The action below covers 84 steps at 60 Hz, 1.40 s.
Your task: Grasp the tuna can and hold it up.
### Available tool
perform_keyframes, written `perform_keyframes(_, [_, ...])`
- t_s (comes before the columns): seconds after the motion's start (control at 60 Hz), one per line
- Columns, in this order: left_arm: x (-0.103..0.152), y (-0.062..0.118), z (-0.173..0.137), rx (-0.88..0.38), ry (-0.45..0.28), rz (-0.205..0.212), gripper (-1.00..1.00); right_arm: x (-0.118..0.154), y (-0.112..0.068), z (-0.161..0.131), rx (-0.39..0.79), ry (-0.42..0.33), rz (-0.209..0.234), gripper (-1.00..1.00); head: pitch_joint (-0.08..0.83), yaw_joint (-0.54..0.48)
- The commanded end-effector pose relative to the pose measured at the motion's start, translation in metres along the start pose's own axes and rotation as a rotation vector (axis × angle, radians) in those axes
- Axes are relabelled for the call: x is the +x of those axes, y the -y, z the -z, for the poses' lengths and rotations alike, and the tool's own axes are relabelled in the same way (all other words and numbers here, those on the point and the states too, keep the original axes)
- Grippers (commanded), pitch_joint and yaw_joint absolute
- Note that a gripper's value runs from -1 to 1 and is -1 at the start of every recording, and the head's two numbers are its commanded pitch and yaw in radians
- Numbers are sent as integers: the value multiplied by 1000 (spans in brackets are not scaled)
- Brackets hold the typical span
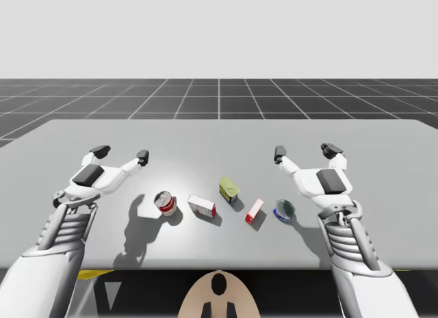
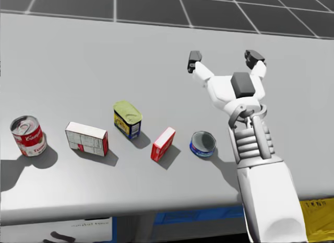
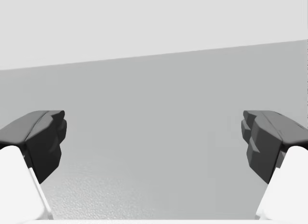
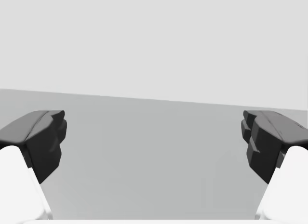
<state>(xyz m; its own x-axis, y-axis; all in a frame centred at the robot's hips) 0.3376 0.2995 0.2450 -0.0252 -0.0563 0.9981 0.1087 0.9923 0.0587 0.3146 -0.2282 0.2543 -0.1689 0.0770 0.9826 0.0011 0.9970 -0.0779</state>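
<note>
Sitting flat on its base near the front edge of the table [image 1: 219, 137], the tuna can [image 2: 202, 143] ends a row of five things at my right side, just beside a small red box [image 2: 163, 144] and close to my right forearm. It is a low, round blue can with a rimmed lid, so I judge it stiff, fairly light and smooth-walled, likely to slip if pinched near the rim alone. The best hold looks to be from above, one finger on each side of the curved wall, low enough to catch under the rim. My right gripper [image 2: 224, 59] hovers above the table beyond the can with its jaws spread wide and nothing between them. It would have to draw back and drop. My left gripper [image 1: 121, 154] hangs likewise released, well apart from the can. As for containers, the tuna can, the yellow-green can [image 2: 128, 119] and the upright red and white can [image 2: 27, 135] all show lids in place, and the white and red box [image 2: 86, 139] is closed, so I cannot tell their contents.
</note>
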Motion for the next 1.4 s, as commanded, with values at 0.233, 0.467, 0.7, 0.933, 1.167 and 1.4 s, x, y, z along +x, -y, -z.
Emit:
perform_keyframes(0.233, [1,2,-1,-6,6,-4,-1000,-3,-3,2,4,-11,-9,-1000,749,-342])
perform_keyframes(0.467, [1,2,-2,-1,3,-8,-1000,11,-4,-13,79,-44,60,-1000,737,-339])
perform_keyframes(0.7, [-1,3,-1,3,-11,-6,-1000,12,2,-61,136,-95,-4,-1000,735,-353])
perform_keyframes(0.933, [-2,4,0,7,-17,-2,-1000,-3,11,-96,226,-192,24,-1000,731,-359])
perform_keyframes(1.167, [-4,5,1,9,-18,2,-1000,-44,17,-114,243,-293,63,-1000,728,-362])
perform_keyframes(1.4, [-5,5,3,8,-21,7,-1000,-77,12,-113,251,-361,75,-1000,729,-360])
